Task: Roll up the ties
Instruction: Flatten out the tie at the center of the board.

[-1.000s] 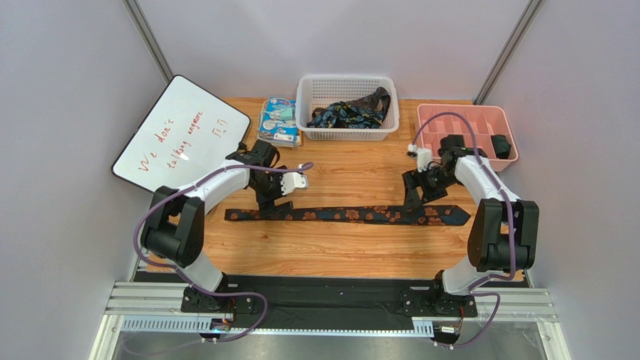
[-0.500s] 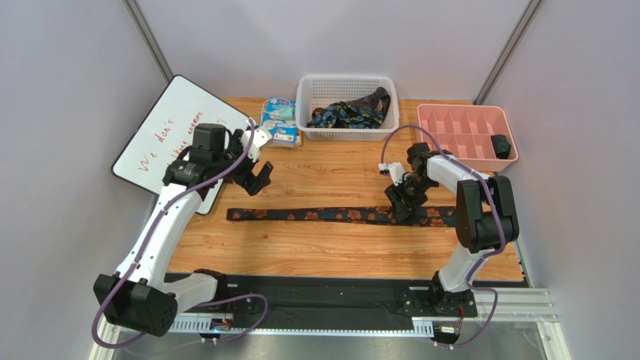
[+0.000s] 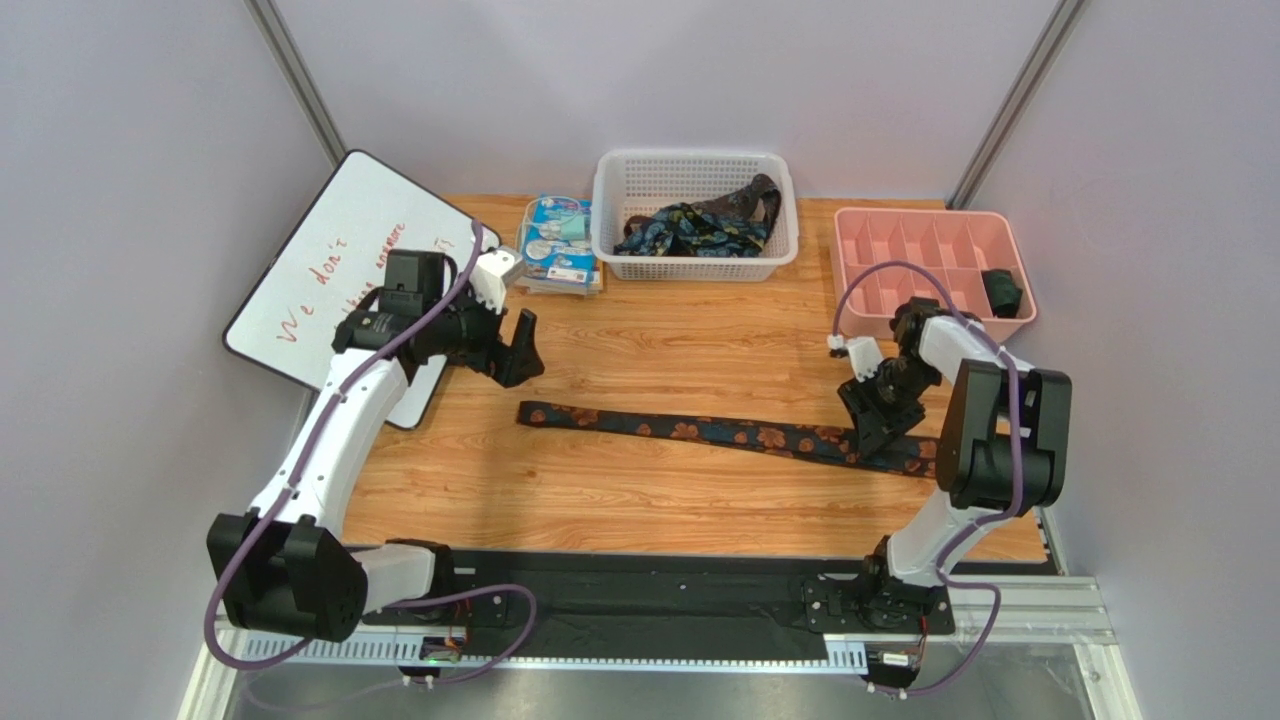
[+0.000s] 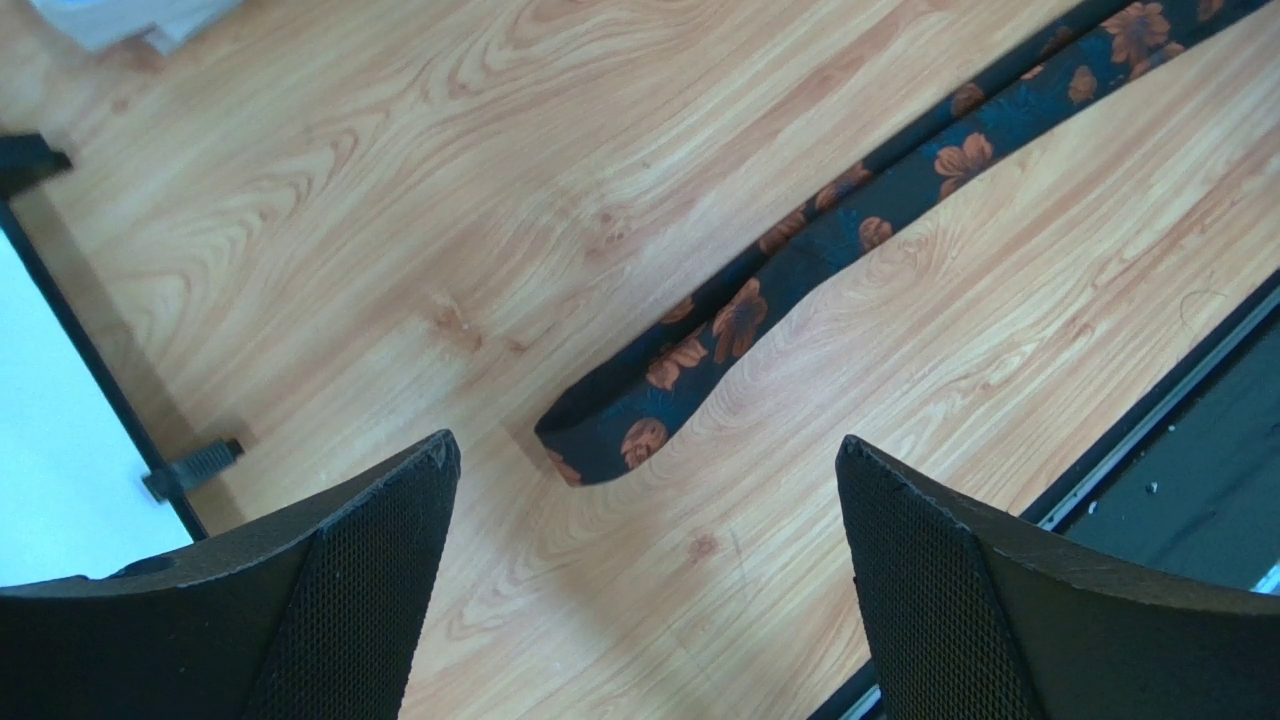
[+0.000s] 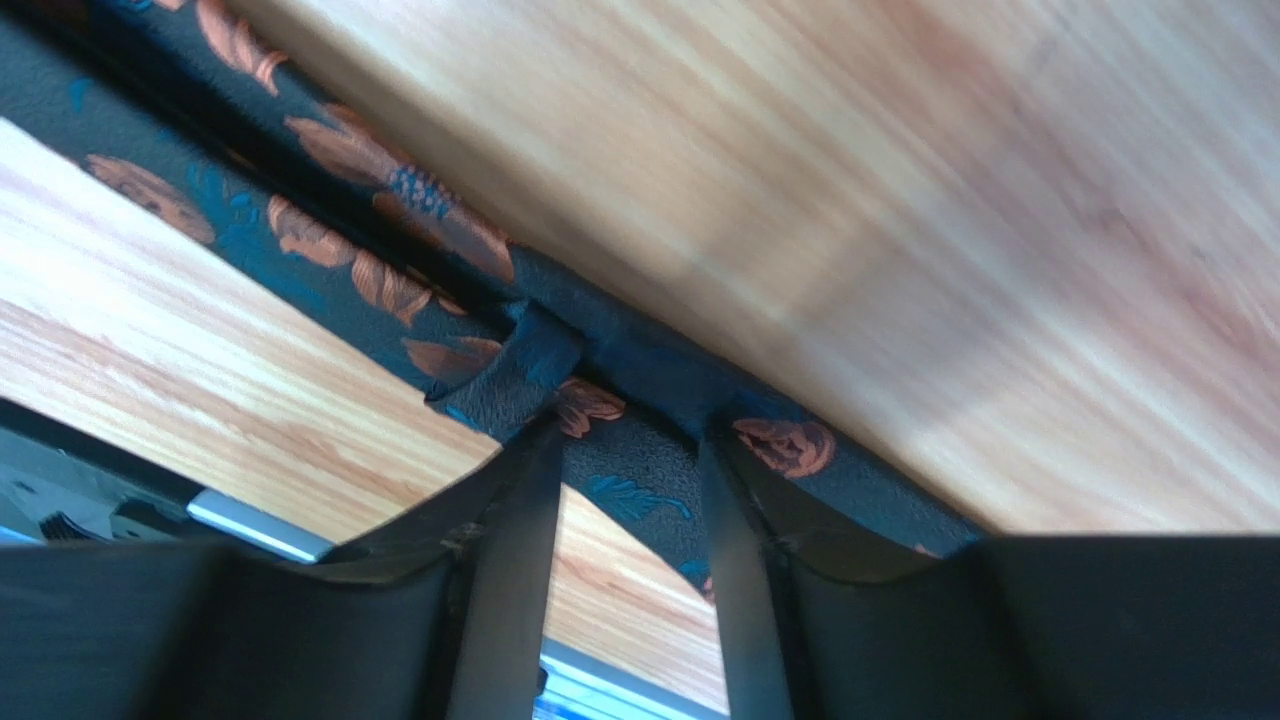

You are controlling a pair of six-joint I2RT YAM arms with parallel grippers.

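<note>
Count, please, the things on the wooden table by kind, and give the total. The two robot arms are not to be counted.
Necktie laid out flat: 1
White plastic basket with a heap of ties, number unclear: 1
Pink divided tray: 1
Dark item in the tray: 1
Blue-white printed packet: 1
Whiteboard: 1
Total: 6

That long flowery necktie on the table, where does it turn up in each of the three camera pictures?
Top camera: the necktie lies across the wooden table, slanting down to the right.
Left wrist camera: its narrow end runs from centre to the upper right corner.
Right wrist camera: it crosses from the upper left, bunched at the left pincer.
Shared landmark: the orange flowers.
</note>
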